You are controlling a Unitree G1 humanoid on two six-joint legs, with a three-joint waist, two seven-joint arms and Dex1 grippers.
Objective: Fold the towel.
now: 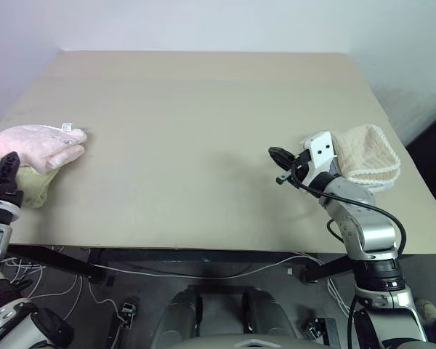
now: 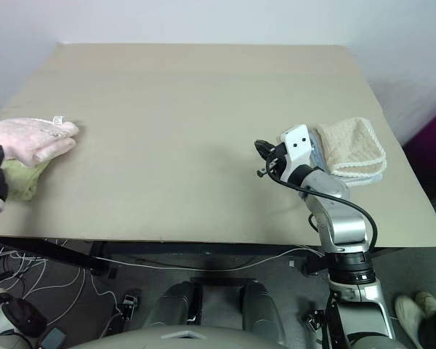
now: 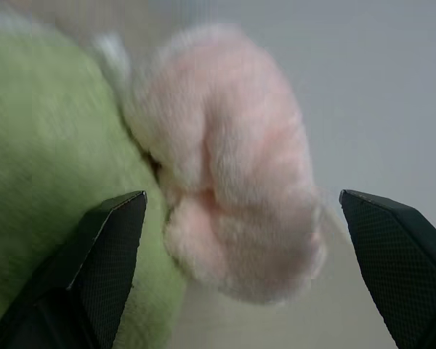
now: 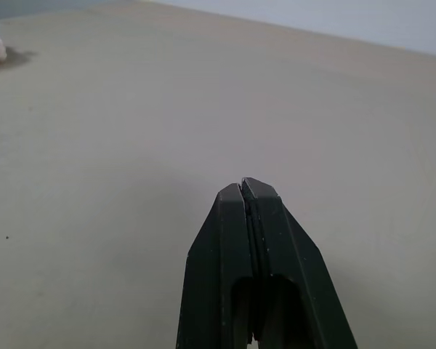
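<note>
A folded pink towel (image 1: 36, 143) lies at the table's left edge, resting partly on a green towel (image 1: 29, 185). My left gripper (image 1: 7, 166) is just in front of the two, close to the table's edge. Seen from the left wrist, its fingers (image 3: 109, 247) stand wide open on either side of the pink towel's (image 3: 232, 167) rounded end without touching it. My right gripper (image 1: 276, 154) hovers low over the bare table on the right, pointing left. It is shut and empty, its tips (image 4: 241, 187) pressed together.
A folded cream towel (image 1: 367, 153) lies near the table's right edge, behind my right wrist. The tan table (image 1: 189, 109) stretches wide between the two arms. Cables lie on the floor below the front edge.
</note>
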